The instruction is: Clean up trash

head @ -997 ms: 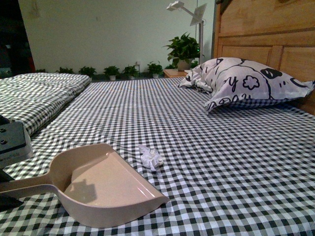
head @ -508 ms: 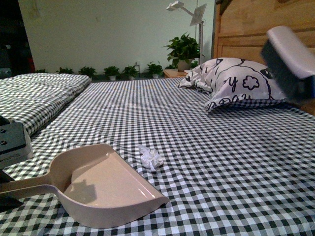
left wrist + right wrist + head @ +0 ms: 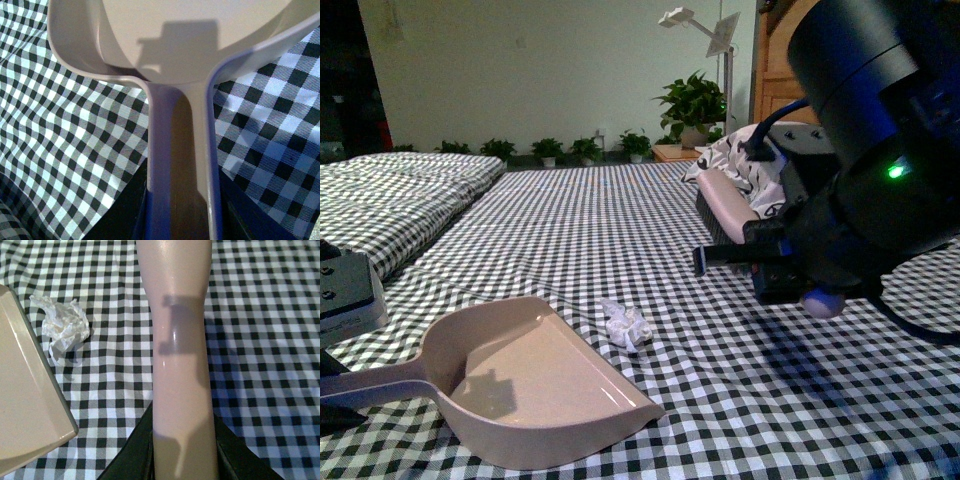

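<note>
The beige plastic dustpan [image 3: 535, 385] lies on the black-and-white checked bedsheet [image 3: 620, 210] at near left, with the small crumpled white paper wad [image 3: 627, 323] just beyond its far right edge; the beige brush [image 3: 725, 205] hangs to the wad's right, farther back, above the sheet

A home bedroom. A wide bed covered in a black-and-white checked sheet [image 3: 620, 210] fills the view, with a patterned pillow [image 3: 745, 160] against a wooden headboard [image 3: 775, 75]. Potted plants [image 3: 692, 100] line a pale wall, beside a white floor lamp [image 3: 705, 30].
</note>
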Controlling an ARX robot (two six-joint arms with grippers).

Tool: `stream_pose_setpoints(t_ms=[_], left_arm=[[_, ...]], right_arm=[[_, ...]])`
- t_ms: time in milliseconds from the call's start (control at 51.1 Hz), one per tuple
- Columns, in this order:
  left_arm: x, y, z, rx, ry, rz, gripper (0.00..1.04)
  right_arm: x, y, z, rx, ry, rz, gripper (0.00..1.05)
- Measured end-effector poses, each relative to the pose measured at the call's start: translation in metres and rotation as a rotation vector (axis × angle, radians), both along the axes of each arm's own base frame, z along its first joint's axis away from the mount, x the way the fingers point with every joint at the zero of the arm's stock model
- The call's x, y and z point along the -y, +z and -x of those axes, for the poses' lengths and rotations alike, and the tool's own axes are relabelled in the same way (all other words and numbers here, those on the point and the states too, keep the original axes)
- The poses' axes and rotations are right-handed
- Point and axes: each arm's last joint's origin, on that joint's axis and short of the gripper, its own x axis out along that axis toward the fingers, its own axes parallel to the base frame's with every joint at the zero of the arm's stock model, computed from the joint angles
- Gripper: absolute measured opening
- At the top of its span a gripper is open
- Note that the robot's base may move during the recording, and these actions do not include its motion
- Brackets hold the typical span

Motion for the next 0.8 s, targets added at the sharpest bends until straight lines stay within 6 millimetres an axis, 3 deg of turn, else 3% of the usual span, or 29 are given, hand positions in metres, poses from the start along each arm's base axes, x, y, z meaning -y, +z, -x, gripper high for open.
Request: stream_pose_setpoints(t_ms=[450, 802], left_arm=[[0.000, 0.000, 0.000, 0.000, 0.000, 0.000, 0.28], [0.000, 0.000, 0.000, 0.000, 0.000, 0.000, 0.28]], right_arm=[[-0.038, -0.053, -0.028, -0.077, 0.023, 0.098, 0.20], [-0.053, -0.075, -0.034, -0.127, 0.043, 0.124, 0.20]])
